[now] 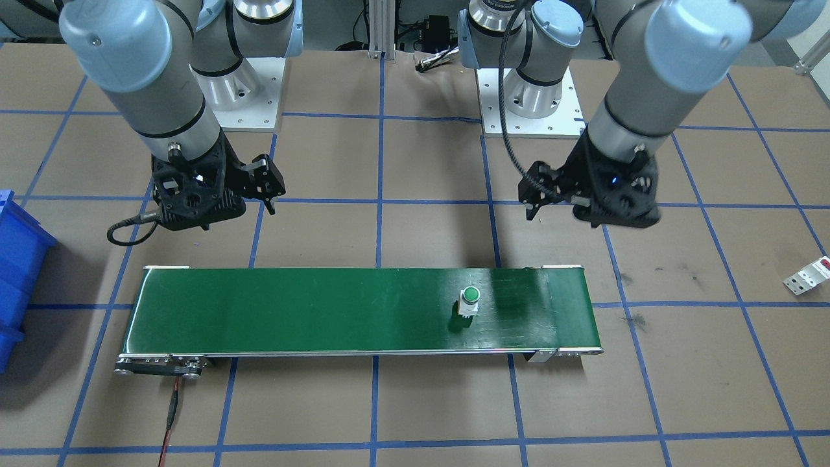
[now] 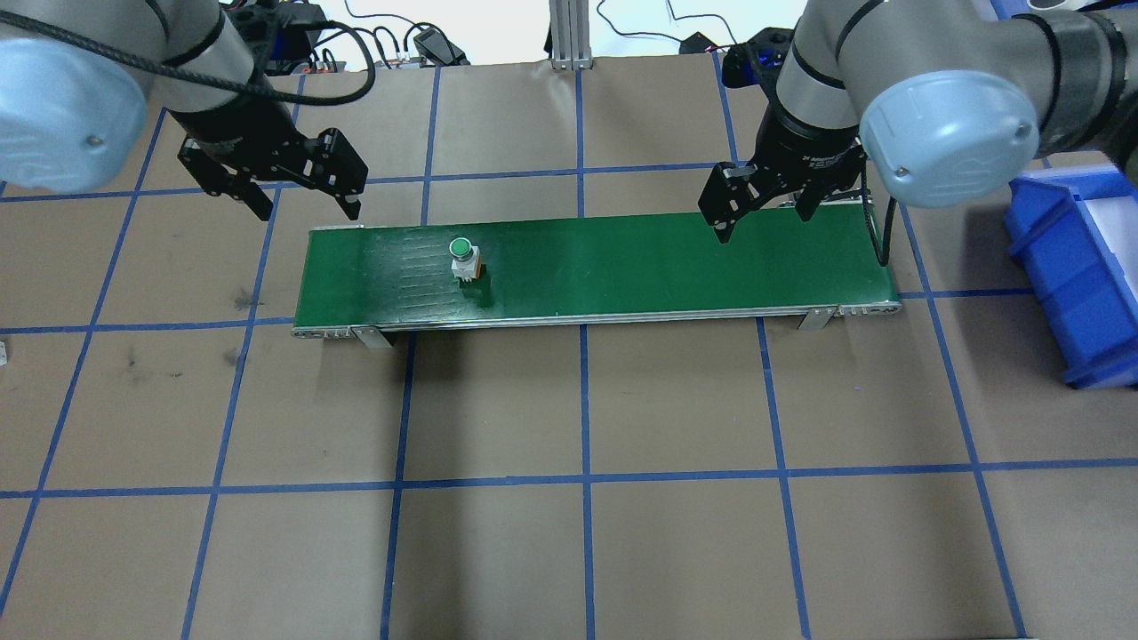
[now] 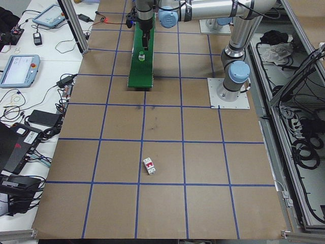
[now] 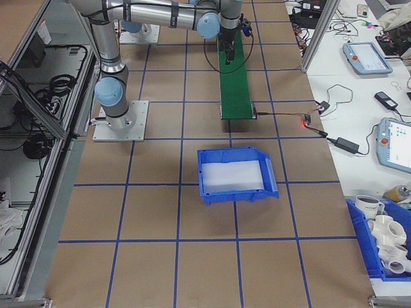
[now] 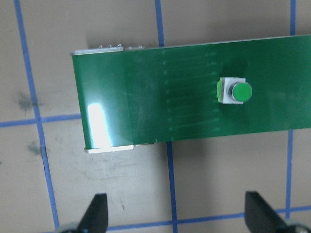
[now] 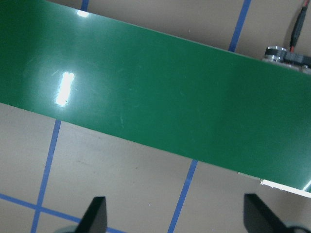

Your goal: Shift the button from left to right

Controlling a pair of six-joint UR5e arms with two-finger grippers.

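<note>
Your button (image 2: 462, 256) stands upright on the green conveyor belt (image 2: 622, 267) near its left end, just ahead and inward of the left gripper (image 2: 298, 191), the nearer one; both it and the right gripper (image 2: 765, 209) hang with jaws spread, empty.

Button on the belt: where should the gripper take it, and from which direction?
Grip the button by the flat sides of its white blocky body, below the round green cap, coming straight down from above. It stands upright on the green belt with open belt all round, and the cap is probably too round to pinch. The left gripper is nearest and open.
</note>
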